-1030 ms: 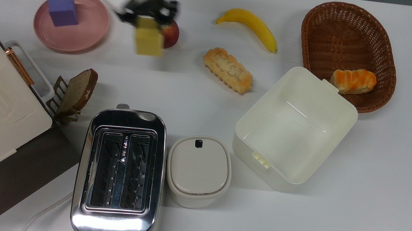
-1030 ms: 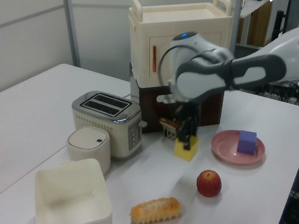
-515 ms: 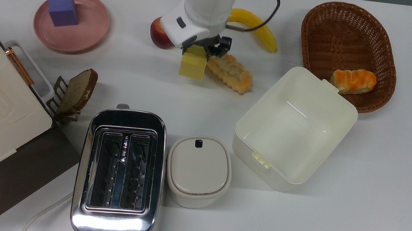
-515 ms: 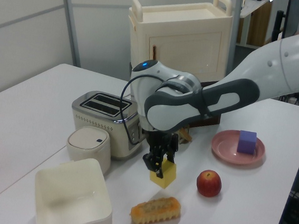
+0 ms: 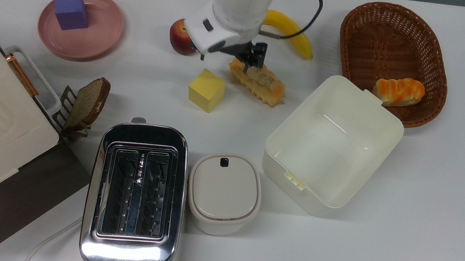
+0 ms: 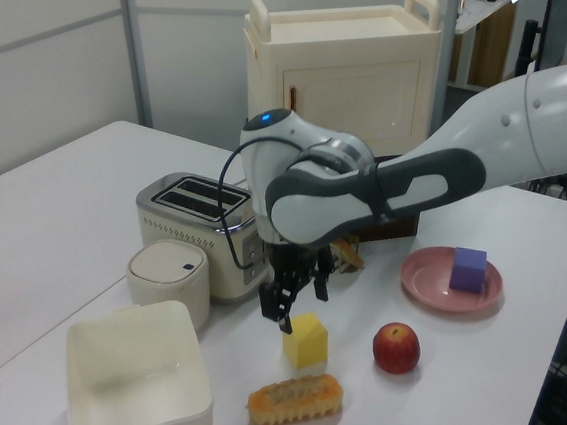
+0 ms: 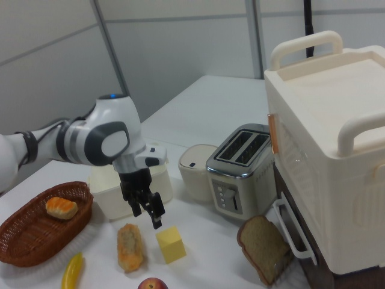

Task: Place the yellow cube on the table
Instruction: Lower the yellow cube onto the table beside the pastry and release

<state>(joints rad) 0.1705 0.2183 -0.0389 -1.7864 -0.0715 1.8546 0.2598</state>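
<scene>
My gripper (image 6: 293, 299), fingers parted and holding nothing, hangs above the yellow cube (image 6: 306, 341). The cube is falling free to the table (image 5: 378, 260) just below my fingertips, between the ridged bread loaf (image 5: 258, 79) and the toaster (image 5: 135, 196).

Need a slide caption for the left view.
Open pincer above the yellow cube falling to the table.

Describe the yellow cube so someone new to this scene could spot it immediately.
Over the white table, look just beyond the chrome toaster, toward the top view's top. There falls the yellow cube, beside the ridged bread loaf. It is the only plain yellow block; the purple cube sits on a pink plate.
</scene>
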